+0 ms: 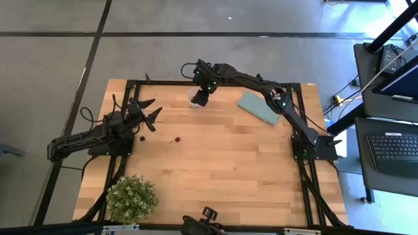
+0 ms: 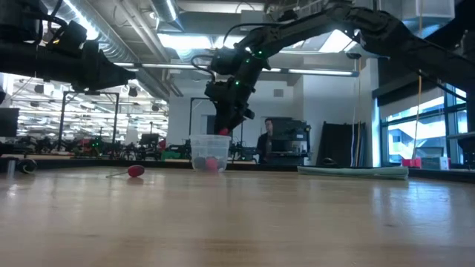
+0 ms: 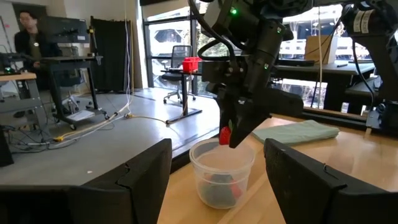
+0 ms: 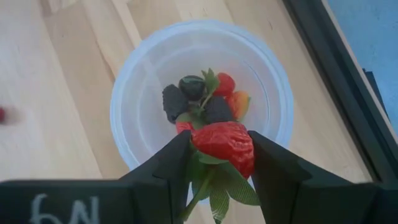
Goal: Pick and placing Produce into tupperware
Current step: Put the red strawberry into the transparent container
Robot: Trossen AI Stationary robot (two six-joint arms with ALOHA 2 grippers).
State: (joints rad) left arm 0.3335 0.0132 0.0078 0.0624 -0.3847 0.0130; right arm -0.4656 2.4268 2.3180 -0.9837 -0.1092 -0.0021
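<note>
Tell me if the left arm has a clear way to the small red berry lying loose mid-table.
Probably yes. The left gripper stands open beside the small red berry, with bare wooden table between; the right gripper, holding a red strawberry, is over the clear round plastic cup.

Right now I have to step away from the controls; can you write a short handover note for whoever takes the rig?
Right gripper: shut on a red strawberry, hanging just above the clear cup at the table's far edge.
Left gripper: open, empty, waiting near the table's left side, pointed toward the cup.
Done: several red and dark pieces already lie in the cup.
Left: release the strawberry into the cup, then fetch the two small pieces on the table, a dark one near the left gripper and a red one toward the middle.
Teal cloth and potted plant are not part of the job.
</note>
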